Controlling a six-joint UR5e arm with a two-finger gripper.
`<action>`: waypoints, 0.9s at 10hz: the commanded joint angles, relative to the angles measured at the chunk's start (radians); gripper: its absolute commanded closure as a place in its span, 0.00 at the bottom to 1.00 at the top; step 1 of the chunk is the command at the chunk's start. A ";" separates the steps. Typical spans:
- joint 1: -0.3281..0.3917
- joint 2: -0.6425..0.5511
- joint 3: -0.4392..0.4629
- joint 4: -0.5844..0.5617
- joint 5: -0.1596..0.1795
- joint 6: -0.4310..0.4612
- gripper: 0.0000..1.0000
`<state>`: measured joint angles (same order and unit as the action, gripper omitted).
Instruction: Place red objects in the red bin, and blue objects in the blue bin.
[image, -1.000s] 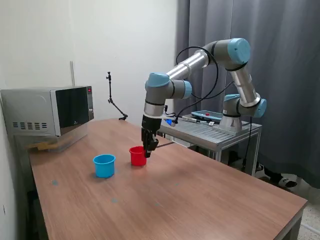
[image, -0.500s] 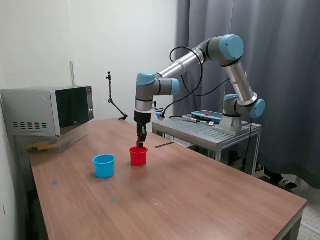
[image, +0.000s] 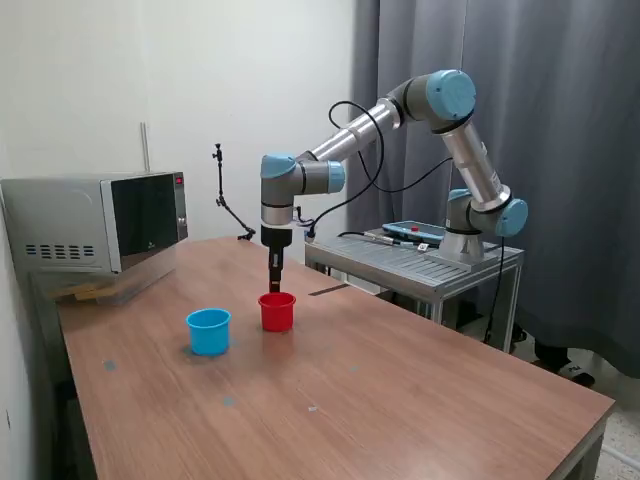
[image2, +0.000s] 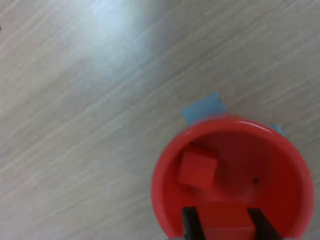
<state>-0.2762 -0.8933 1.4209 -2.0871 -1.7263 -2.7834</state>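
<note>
Only the wrist view shows a red cube (image2: 197, 170) (another in the jaws) inside the red cup (image2: 165, 172).

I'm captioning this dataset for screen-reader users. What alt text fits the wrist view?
Looking down into a round red cup on a pale wood-grain table, one small red cube lies inside it. A second red cube is held between the dark fingers of the gripper above the cup. Light blue patches show on the table beside the cup's rim.
</note>
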 joint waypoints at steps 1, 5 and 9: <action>-0.011 -0.001 0.018 0.001 -0.002 0.027 1.00; -0.009 -0.032 0.039 0.007 -0.003 0.028 1.00; 0.003 -0.053 0.050 0.009 0.005 0.079 1.00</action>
<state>-0.2784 -0.9405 1.4671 -2.0791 -1.7253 -2.7240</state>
